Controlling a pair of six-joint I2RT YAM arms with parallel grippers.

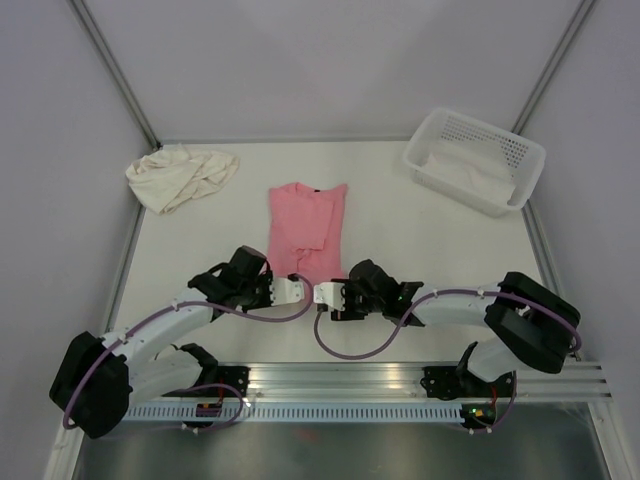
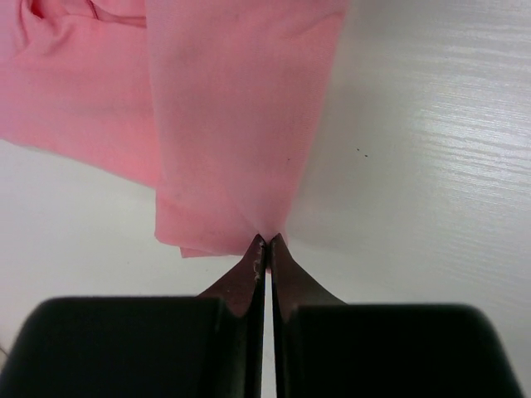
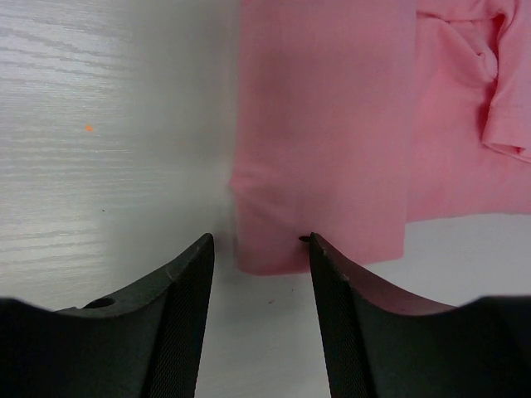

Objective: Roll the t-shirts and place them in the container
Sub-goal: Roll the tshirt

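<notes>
1. As the overhead camera looks down, a pale tabletop (image 1: 420, 250) fills a booth of plain grey wall panels; the salmon-pink t-shirt (image 1: 305, 225) lies at the middle, folded into a narrow strip, its near hem at both hands; the cream t-shirt (image 1: 180, 178) sits crumpled by the far left edge, well apart; a white basket (image 1: 485, 135) holding white cloth stands in the far right corner; bare surface runs along both sides of the pink strip; the left hand (image 1: 298, 290) and right hand (image 1: 322, 294) face each other, almost touching, just beyond the metal rail (image 1: 400, 380) at the near edge.
2. From the left wrist, the left hand (image 2: 266, 242) is pressed together on a corner of the salmon-pink t-shirt (image 2: 241, 108); the cloth draws to a point at the fingertips; bare wood-grained tabletop (image 2: 431, 149) spreads to the right.
3. From the right wrist, the right hand (image 3: 261, 245) stands half open; the hem corner of the salmon-pink t-shirt (image 3: 323, 124) lies flat between its fingers, gripped by neither; bare tabletop (image 3: 108, 191) spreads left, marked by one orange speck (image 3: 88, 128).
</notes>
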